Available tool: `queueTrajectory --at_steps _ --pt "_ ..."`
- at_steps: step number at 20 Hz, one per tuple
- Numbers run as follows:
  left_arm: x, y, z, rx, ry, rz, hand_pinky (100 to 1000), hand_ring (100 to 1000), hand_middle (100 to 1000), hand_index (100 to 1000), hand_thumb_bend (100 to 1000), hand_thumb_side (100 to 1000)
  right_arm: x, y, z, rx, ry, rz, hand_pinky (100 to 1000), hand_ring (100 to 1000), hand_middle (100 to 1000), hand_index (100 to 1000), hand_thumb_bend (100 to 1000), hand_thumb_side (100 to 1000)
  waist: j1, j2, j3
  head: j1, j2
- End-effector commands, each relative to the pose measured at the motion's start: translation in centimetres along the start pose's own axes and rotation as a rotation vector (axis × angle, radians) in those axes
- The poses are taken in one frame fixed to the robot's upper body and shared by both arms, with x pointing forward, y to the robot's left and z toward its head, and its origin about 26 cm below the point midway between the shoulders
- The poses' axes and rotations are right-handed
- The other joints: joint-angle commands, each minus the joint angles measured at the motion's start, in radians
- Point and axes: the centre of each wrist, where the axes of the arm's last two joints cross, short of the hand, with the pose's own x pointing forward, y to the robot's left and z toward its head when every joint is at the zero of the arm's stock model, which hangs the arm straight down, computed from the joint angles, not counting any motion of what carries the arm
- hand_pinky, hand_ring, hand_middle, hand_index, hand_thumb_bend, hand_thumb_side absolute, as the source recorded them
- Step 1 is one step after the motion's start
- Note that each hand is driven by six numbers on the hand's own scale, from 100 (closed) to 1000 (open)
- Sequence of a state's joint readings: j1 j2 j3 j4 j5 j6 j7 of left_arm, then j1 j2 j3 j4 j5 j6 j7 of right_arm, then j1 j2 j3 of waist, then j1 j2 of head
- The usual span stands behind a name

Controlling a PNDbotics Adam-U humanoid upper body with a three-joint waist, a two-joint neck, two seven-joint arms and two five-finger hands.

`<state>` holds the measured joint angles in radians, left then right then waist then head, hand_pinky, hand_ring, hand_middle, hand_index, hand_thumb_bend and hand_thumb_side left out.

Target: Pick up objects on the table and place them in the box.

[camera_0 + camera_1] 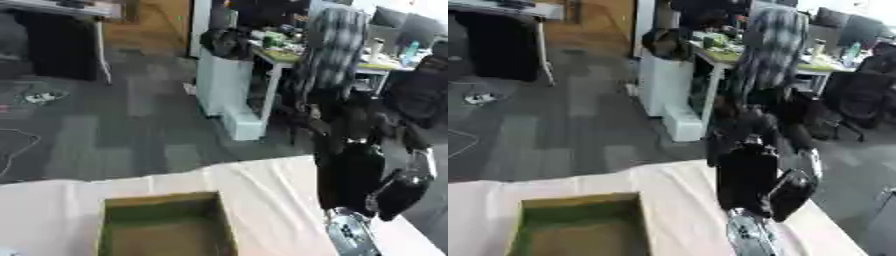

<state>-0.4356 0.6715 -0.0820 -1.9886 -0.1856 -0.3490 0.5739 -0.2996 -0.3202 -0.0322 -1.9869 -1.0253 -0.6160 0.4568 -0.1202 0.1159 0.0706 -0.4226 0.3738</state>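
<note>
**Desk:** What sits at the centre of the frame?

**Photographer:** An open cardboard box (164, 225), rectangular, with plain green inner walls and a bare, dull floor. It rests on the worktop (52, 210), which is draped in a pale, smooth cloth with soft creases. Nothing can be made out inside the box.

**Desk:** And the robot?

**Photographer:** Its right hand (750, 185) is raised just to the right of the box and above the worktop's right edge. The hand is a glossy black mass with silver parts showing at its lower side. It is motion-blurred, so I cannot tell whether the fingers are clenched, released or grasping something. The left hand does not show in either view.

**Desk:** Any object to be picked up?

**Photographer:** Just below that hand, to the right of the box, is a silvery, shiny, rounded shape (350, 232) with dark speckles. I cannot tell whether it is an object or part of the arm. At the lower left corner, left of the box, a small pale thing (7, 252) peeks in at the worktop's edge, too cut off to identify.

**Desk:** Any readable text, logos, labels?

**Photographer:** None legible; the box walls look unmarked.

**Desk:** Background?

**Photographer:** Beyond the box, grey carpet tiles (131, 130) in mixed shades and a white desk (236, 90) piled with clutter.
</note>
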Motion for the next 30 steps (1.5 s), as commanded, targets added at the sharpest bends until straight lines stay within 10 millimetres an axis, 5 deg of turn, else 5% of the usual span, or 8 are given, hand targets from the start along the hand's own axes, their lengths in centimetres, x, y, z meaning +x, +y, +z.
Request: queueTrajectory --at_steps 1,13,15,20,22,30 --pt "0.3 0.5 -0.9 -0.014 -0.041 -0.02 459 535 680 740 171 808 0.5 -0.2 -0.8 0.038 -0.003 0.012 290 433 484 671 100 899 0.004 -0.012 0.001 -0.003 -0.009" --pt "0.3 0.5 -1.0 -0.019 -0.041 -0.023 467 541 685 744 179 808 0.6 -0.2 -0.8 0.037 -0.002 0.012 290 432 484 670 100 899 0.004 -0.013 0.002 -0.006 0.015" --pt "0.3 0.5 -1.1 -0.026 -0.041 -0.026 474 546 693 753 197 803 0.6 -0.2 -0.8 0.034 -0.006 0.014 291 432 484 670 100 899 0.002 -0.013 0.003 0.022 0.065" --pt "0.2 0.6 -0.6 -0.137 0.0 -0.067 473 556 746 806 242 798 0.7 -0.3 -0.6 0.016 -0.016 0.027 290 433 485 672 100 899 -0.008 -0.012 0.001 0.165 0.315" --pt "0.1 0.9 -0.1 -0.225 0.043 -0.108 473 557 766 830 270 795 0.8 -0.4 -0.5 0.013 -0.012 0.034 289 434 486 673 100 898 -0.011 -0.009 0.002 0.186 0.37" --pt "-0.2 2.6 1.4 -0.691 0.149 -0.286 500 563 794 873 346 750 0.9 -0.4 -0.5 0.026 -0.004 0.043 289 433 485 672 100 898 -0.002 -0.006 -0.002 0.184 0.396"
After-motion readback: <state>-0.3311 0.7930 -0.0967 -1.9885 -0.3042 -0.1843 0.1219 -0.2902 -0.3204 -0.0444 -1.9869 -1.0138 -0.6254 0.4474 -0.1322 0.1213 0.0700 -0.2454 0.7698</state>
